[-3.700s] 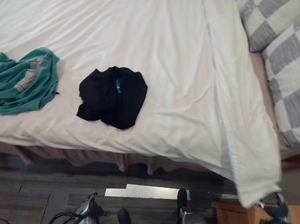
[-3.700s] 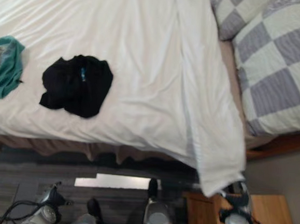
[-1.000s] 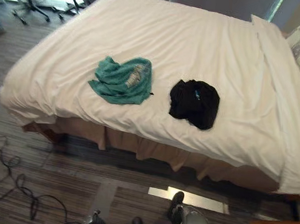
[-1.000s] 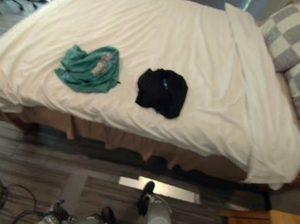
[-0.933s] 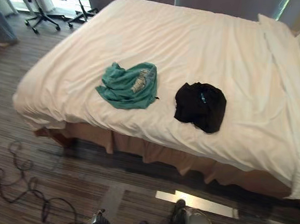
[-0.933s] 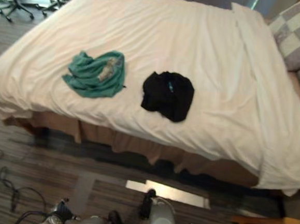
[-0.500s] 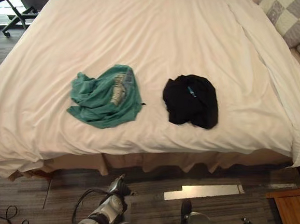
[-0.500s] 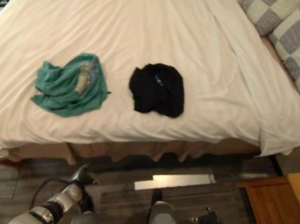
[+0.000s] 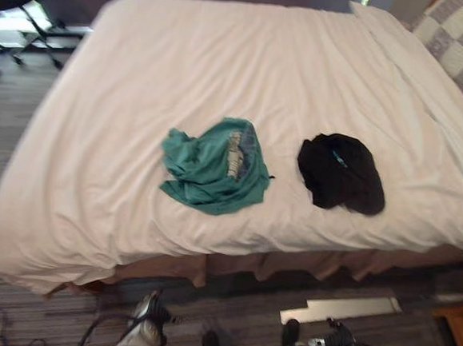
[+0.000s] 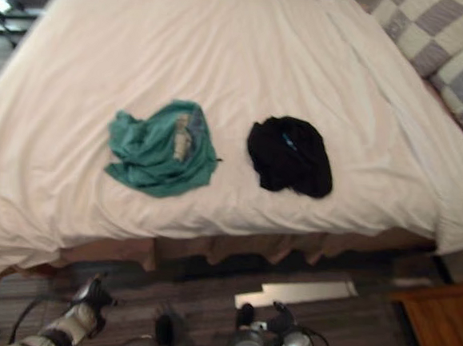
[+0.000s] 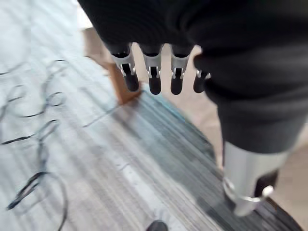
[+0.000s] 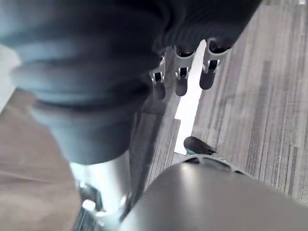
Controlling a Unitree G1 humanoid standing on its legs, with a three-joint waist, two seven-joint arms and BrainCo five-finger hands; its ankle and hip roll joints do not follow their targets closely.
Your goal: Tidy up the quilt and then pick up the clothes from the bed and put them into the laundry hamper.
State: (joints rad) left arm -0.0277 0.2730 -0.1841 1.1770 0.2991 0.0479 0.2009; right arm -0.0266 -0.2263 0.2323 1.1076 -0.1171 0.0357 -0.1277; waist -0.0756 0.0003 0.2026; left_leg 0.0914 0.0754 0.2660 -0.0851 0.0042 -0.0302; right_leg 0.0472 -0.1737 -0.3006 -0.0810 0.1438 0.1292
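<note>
A white quilt (image 9: 224, 68) lies spread smooth over the bed. On it, near the front edge, a crumpled teal garment (image 9: 216, 165) lies to the left of a bunched black garment (image 9: 342, 172), a small gap between them. My left hand (image 9: 145, 333) hangs low over the floor before the bed, its fingers (image 11: 151, 72) straight and holding nothing. My right hand (image 10: 282, 323) hangs low on the other side, and its fingers (image 12: 182, 72) are relaxed and empty too. Both hands are well short of the clothes.
Grey-and-cream checked pillows (image 9: 460, 40) lie at the bed's right end. An office chair (image 9: 20, 0) stands on the floor at the far left. A wooden bedside cabinet (image 10: 442, 334) is at the lower right. A pale strip (image 9: 339, 308) crosses the striped floor by the bed.
The camera has swung left, so the whole picture shifted and the clothes now sit further right. The garments keep their places on the quilt. Both hands still hang low.
</note>
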